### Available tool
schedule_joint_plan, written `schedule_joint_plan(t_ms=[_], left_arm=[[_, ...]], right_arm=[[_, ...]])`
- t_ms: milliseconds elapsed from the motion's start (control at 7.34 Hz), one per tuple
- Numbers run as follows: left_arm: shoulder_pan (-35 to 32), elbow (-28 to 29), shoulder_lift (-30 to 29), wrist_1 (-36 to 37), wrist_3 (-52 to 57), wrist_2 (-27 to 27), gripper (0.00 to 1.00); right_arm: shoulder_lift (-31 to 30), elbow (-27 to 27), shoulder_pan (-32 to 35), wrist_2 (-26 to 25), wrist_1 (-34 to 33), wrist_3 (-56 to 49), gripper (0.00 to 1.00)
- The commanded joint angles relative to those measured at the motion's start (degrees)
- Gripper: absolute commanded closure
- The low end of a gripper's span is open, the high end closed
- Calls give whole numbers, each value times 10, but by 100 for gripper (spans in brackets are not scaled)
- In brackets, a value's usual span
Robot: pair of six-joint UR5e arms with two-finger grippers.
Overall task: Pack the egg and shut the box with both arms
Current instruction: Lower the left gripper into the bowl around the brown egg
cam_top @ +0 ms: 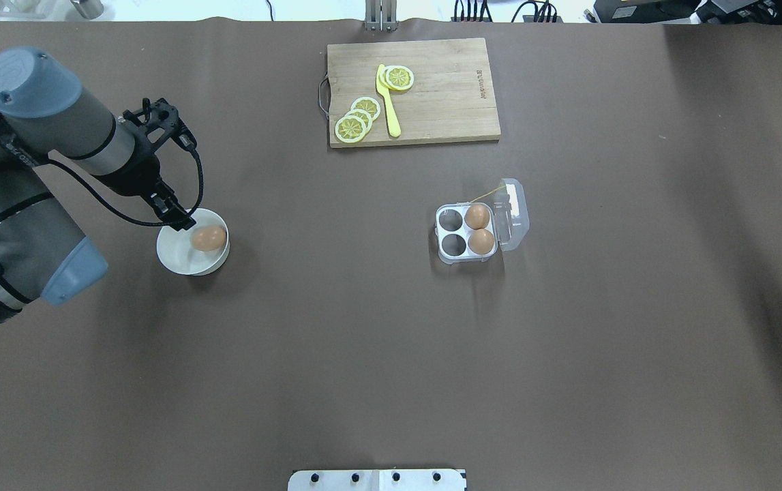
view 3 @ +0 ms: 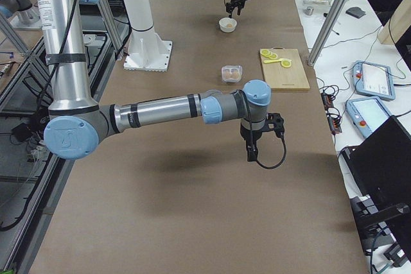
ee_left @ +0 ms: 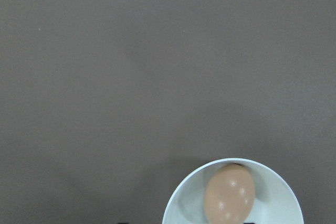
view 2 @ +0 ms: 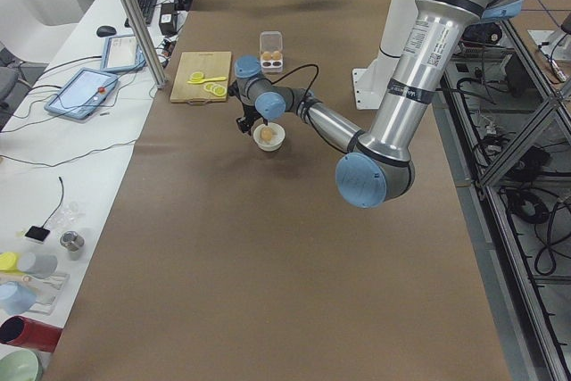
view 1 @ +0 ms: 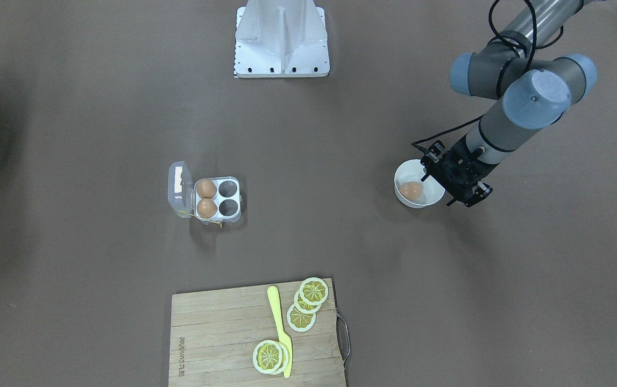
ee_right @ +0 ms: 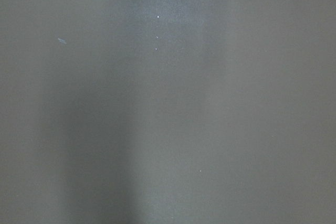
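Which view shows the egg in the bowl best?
The left wrist view: the egg is largest there, lying in the bowl with nothing over it. The overhead and front views show it whole but small, next to the left end effector. The side views show a speck, and the right wrist view shows none of it.

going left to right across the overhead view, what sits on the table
white bowl with the egg in it → yellow knife → box, its lid open on the right side
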Motion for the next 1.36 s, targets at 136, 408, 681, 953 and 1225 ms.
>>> schedule_joint_plan(t_ms=[136,408,681,953,1225], left_arm=[[23,1,5,1,0,5,30],[33,5,5,1,0,5,30],[38,14,-2,1,0,5,30],[40,20,-6,1,0,4,29],[39,26,-13,1,0,4,29]], right_arm=[[1,-4,-1,-1,0,0,0],[1,-8,-2,-1,1,0,0],[2,-9,-2,-3,1,0,0],[2,-9,-2,-3,1,0,0],[1,-9,-2,-3,1,0,0]])
